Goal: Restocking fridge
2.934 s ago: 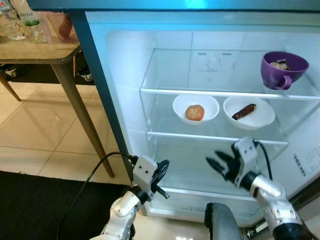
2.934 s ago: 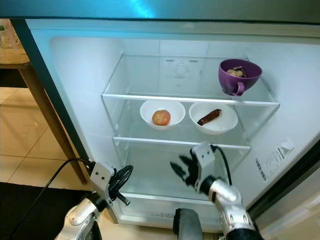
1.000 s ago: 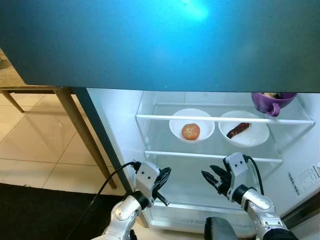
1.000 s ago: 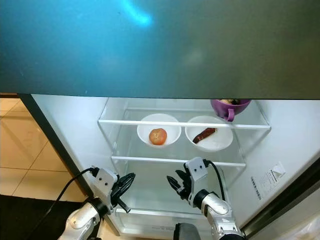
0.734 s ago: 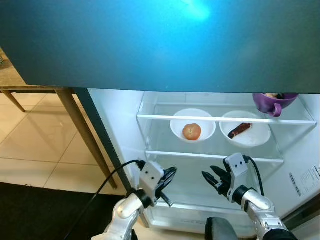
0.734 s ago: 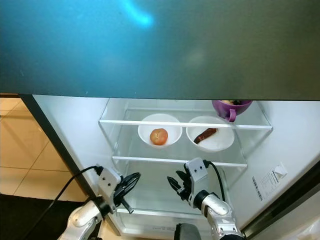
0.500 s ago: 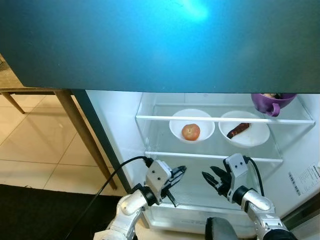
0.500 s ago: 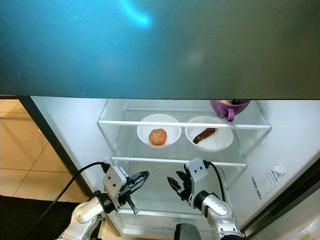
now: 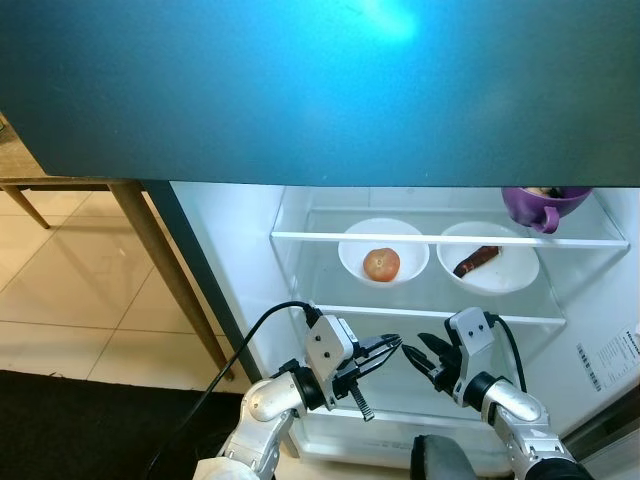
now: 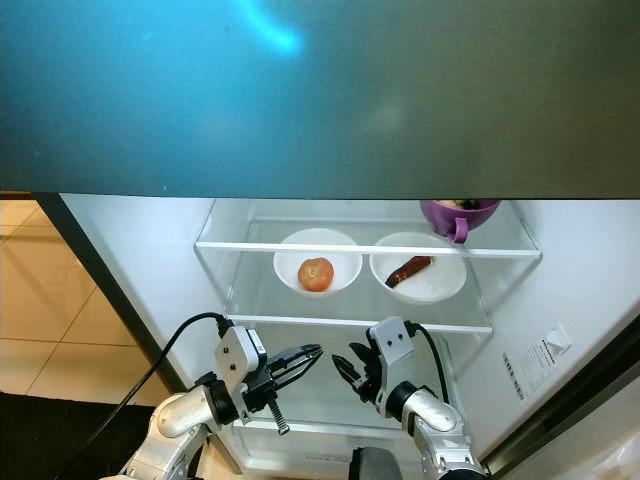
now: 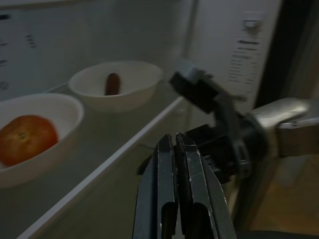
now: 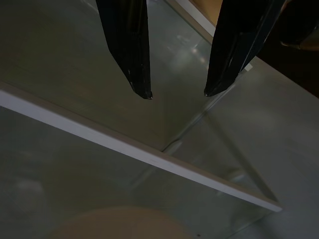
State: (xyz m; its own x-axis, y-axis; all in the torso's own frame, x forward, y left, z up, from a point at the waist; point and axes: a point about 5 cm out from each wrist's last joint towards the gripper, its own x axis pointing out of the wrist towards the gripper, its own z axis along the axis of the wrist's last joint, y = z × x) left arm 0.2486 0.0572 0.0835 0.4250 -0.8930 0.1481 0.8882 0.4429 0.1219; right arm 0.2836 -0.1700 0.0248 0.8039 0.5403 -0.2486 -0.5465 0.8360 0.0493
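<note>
While the glossy teal door panel (image 9: 300,90) hangs across the upper half of the head views, the open fridge (image 9: 250,260) shows its white, smooth-walled interior below. The upper glass shelf (image 9: 450,239) runs clear and flat with a white front strip, and a rounded purple cup (image 9: 540,205) with a loop handle sits at its right end, partly cut off by the door panel. One level down, on the middle glass shelf (image 10: 355,322), two shallow round white bowls sit side by side. The left bowl (image 9: 383,255) cradles a round orange-red tomato (image 9: 381,264) with a smooth skin; the right bowl (image 9: 489,258) holds a dark reddish-brown sausage (image 9: 477,260), long and slightly curved, lying at a slant.

Down front, both silver arms are held in front of the shelves. The left gripper (image 9: 385,349) points toward the right one, its two long black fingers (image 11: 175,194) pressed flat together with nothing between them. Right beside it, nearly tip to tip, the right gripper (image 9: 425,357) has its fingers (image 12: 130,47) spread well apart, tapering to narrow points over a clear glass pane with a white edge, and it too holds nothing. A black cable (image 9: 230,360) loops from the left wrist.

Off to the left, a slanted wooden table leg (image 9: 165,270) stands on shiny beige floor tiles (image 9: 80,290), with a dark mat (image 9: 90,430) in the near corner.
</note>
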